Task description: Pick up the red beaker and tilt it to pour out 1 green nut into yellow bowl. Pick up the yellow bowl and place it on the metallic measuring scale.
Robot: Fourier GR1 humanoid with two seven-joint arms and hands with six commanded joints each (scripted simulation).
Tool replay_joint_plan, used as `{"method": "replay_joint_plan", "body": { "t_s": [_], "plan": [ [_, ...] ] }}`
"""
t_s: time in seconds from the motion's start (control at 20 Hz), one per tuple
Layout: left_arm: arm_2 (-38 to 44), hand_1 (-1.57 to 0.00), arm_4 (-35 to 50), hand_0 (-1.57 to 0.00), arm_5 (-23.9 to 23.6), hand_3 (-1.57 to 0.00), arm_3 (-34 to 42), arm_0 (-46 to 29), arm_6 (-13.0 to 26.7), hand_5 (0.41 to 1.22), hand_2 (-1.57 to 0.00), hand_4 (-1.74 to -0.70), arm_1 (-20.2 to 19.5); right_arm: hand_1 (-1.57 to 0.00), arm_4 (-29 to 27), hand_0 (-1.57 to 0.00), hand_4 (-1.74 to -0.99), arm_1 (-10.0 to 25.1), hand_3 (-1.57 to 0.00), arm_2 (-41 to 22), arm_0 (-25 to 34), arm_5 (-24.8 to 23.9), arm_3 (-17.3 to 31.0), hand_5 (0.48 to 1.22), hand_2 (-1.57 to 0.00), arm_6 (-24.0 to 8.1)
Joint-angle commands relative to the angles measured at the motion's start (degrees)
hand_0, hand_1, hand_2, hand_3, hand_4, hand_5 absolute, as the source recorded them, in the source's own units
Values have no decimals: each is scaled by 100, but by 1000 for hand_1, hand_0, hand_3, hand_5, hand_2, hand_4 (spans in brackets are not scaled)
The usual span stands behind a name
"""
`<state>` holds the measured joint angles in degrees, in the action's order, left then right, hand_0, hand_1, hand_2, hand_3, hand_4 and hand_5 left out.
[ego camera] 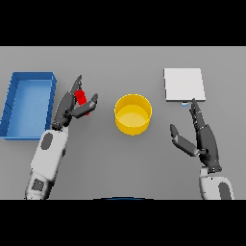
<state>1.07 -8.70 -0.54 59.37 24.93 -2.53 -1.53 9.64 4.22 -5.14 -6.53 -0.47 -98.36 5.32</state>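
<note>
Progress is judged early. The left hand (72,108) is open around the red beaker (82,98), left of the yellow bowl (133,114); whether the beaker is lifted off the grey worktop cannot be told. No green nut is visible in the bowl. The pour and the transfer to the metallic measuring scale (184,85) remain. The right hand (202,139) rests released near the scale. Count: one beaker, one bowl, one scale, one blue bin (14,103).
</note>
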Motion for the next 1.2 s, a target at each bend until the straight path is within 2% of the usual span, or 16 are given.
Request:
{"method": "replay_joint_plan", "body": {
  "t_s": [0.0,0.1,0.15,0.2,0.25,0.35,0.45,0.55,0.6,0.7,0.85,1.0,1.15],
  "plan": [
    [36,1,2,1,-3,1,-111,66,-86,725,1,-1343,-17,1,-14,1,-1305,3,1,-4,-13,8,-55,681,1,-5],
    [87,1,59,1,-45,-3,-186,137,-273,752,-30,-1389,67,1,13,1,-1295,35,1,46,57,-30,41,683,1,-33],
    [122,-84,65,-81,-124,-75,-243,158,-280,770,-122,-1416,112,1,34,1,-1291,54,1,39,72,-31,20,684,1,-27],
    [173,-276,100,-253,-173,-220,-344,220,-192,795,-307,-1444,165,1,29,1,-1289,35,1,19,54,-24,-10,684,1,-23],
    [223,-483,119,-458,-248,-490,-398,286,-129,881,-501,-1443,199,1,44,1,-1286,33,1,21,98,-34,18,685,1,-62],
    [173,-875,-84,-859,-548,-879,-485,308,-193,1003,-886,-1439,245,1,24,1,-1283,34,1,30,19,-24,11,683,1,-2],
    [165,-1125,-169,-1115,-577,-1128,-477,359,-285,1082,-1133,-1443,250,1,-45,1,-1290,63,1,77,117,-1,14,684,1,-45],
    [223,-1286,-168,-1279,-595,-1288,-564,343,-423,1132,-1290,-1447,309,1,-9,1,-1293,49,1,35,105,11,27,682,1,-5],
    [242,-1343,-181,-1338,-633,-1344,-600,332,-606,1132,-1347,-1506,315,1,-56,1,-1296,52,1,60,172,32,65,681,1,-100],
    [214,-1425,-94,-1422,-671,-1426,-519,308,-726,1123,-1427,-1591,360,1,-27,1,-1296,38,1,-6,140,79,61,682,1,-12],
    [160,-1496,-5,-1495,-698,-1497,-389,341,-748,1108,-1497,-1664,263,1,69,1,-1274,32,1,-40,152,46,141,674,1,74],
    [16,-1533,-30,-1532,-838,-1533,-32,414,-683,1098,-1533,-1702,184,1,173,1,-1258,14,1,-53,202,-38,194,669,1,139],
    [-345,-1551,-275,-1551,-886,-1552,465,450,-305,1101,-1552,-1721,39,1,184,1,-1245,62,1,-60,170,-12,111,673,1,161]
  ]
}}
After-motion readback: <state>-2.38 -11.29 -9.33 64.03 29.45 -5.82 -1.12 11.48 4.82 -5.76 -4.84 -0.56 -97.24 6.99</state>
